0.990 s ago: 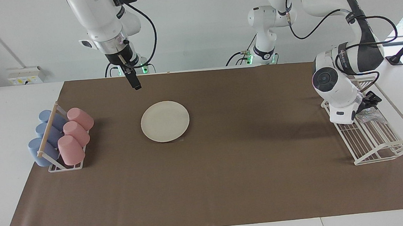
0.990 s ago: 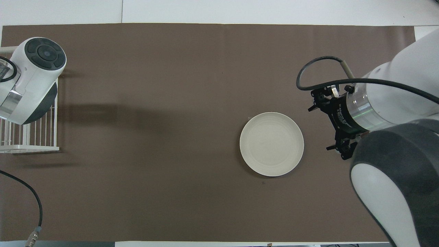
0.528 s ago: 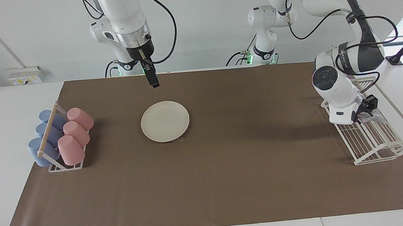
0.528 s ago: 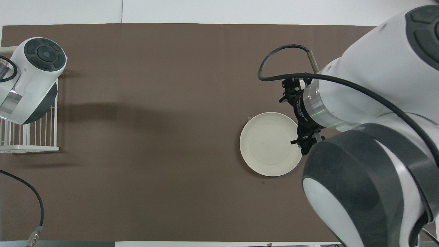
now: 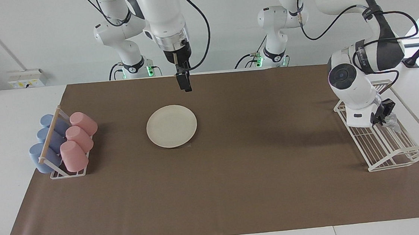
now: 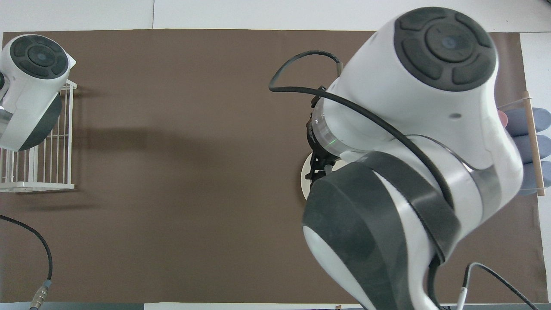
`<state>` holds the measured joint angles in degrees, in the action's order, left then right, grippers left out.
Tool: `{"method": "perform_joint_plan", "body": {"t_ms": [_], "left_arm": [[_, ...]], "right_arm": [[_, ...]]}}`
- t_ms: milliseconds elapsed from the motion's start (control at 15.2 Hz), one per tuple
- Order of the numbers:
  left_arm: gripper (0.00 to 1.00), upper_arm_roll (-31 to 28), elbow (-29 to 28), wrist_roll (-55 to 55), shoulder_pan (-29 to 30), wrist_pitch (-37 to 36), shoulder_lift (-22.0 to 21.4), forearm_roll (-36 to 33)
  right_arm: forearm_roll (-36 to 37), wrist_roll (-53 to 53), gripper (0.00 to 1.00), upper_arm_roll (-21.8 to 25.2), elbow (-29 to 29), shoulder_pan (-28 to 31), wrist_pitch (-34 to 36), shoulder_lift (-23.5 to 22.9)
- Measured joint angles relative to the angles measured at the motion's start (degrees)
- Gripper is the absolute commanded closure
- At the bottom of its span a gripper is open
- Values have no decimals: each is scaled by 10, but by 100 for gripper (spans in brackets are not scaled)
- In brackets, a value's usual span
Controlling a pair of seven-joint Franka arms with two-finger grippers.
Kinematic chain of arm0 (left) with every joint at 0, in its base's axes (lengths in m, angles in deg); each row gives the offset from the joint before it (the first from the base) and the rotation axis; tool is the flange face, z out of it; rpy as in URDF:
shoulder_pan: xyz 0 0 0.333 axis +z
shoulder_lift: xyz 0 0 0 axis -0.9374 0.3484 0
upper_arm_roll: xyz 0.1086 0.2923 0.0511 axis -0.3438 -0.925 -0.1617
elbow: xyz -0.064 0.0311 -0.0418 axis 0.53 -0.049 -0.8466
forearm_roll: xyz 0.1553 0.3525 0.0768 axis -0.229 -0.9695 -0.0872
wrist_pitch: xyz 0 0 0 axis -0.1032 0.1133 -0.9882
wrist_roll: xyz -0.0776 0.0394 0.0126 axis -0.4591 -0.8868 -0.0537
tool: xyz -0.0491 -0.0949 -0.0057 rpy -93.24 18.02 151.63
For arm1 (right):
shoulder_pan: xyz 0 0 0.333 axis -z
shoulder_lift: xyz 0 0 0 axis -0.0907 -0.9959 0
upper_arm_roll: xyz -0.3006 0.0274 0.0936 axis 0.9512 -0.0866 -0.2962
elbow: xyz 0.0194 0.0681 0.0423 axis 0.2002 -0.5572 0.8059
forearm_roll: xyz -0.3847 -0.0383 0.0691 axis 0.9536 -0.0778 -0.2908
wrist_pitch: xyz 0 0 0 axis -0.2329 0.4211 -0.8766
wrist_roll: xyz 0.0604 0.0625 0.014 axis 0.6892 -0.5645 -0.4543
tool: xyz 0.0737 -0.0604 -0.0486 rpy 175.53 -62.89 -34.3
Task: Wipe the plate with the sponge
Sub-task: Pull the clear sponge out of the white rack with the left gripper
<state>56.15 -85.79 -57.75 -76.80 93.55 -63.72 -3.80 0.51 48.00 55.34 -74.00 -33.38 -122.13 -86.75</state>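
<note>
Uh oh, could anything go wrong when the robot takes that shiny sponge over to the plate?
Maybe. The left gripper has pinched only the edge of the sponge in the wire rack, so it might slip out or snag on the wires when lifted. The right gripper hangs in the air close to the plate, so the arms could bump there.

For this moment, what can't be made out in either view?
- Plate, overhead view: almost wholly covered by the right arm; only a sliver of rim shows.
- Sponge, facing view: partly hidden by the left tool; overhead view: under the left arm.
- Cups, overhead view: mostly covered by the right arm.
- Right tool: finger gap can't be read; overhead view: fingers partly hidden by the arm.
</note>
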Motion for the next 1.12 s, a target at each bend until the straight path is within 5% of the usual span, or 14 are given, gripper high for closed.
{"method": "perform_joint_plan", "body": {"t_ms": [264, 594, 660, 726, 858, 1122], "left_arm": [[100, 1, 107, 1, 0, -127, -9, 186], [100, -6, 181, 1, 32, -247, -43, 483], [100, -7, 181, 4, 48, -258, -53, 542], [100, -7, 181, 14, 66, -268, -60, 602], [100, -8, 178, 36, 101, -280, -68, 708], [100, -10, 72, 121, 134, -272, -114, 855]], "right_arm": [[0, 86, 0, 0, 50, -65, -12, -52], [0, 123, 4, -1, 58, -98, -31, -58], [0, 123, 15, -1, 58, -98, -31, -58], [0, 123, 15, -1, 58, -98, -33, -58], [0, 124, 0, -1, 58, -98, -40, -58], [0, 127, 0, -1, 58, -98, -42, -58]]}}
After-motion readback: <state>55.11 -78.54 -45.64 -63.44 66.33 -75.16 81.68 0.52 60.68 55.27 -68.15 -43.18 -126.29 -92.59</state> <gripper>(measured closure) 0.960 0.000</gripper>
